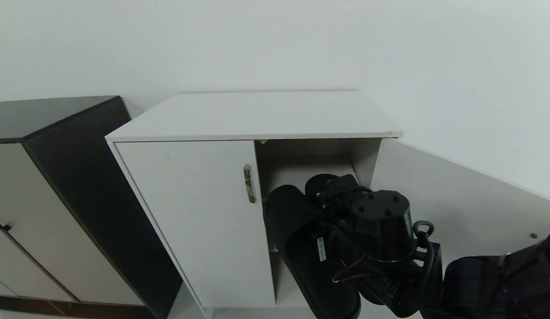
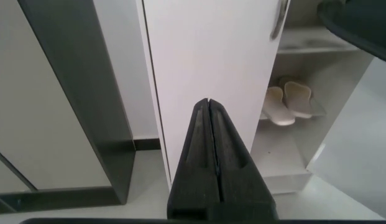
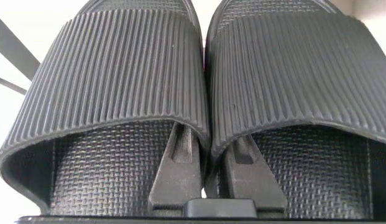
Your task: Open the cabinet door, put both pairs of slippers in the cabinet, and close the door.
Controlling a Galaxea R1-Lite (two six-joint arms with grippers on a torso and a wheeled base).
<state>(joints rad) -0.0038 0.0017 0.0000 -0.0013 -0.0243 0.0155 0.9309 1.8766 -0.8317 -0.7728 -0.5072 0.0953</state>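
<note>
The black slippers (image 1: 301,239) hang at the mouth of the cabinet (image 1: 257,115), the right gripper (image 3: 208,180) clamped on their inner walls (one finger inside each). The pale pair (image 2: 289,102) lies on a lower shelf. The left gripper (image 2: 209,155) is pressed together, empty. Judging from this, what is left is shelving this pair and closing the open door (image 1: 456,199).

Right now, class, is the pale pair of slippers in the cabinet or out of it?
In. The pale slippers sit side by side on a lower shelf inside the open cabinet.

Bright, even light leaves soft shade inside the cabinet (image 1: 275,113).
</note>
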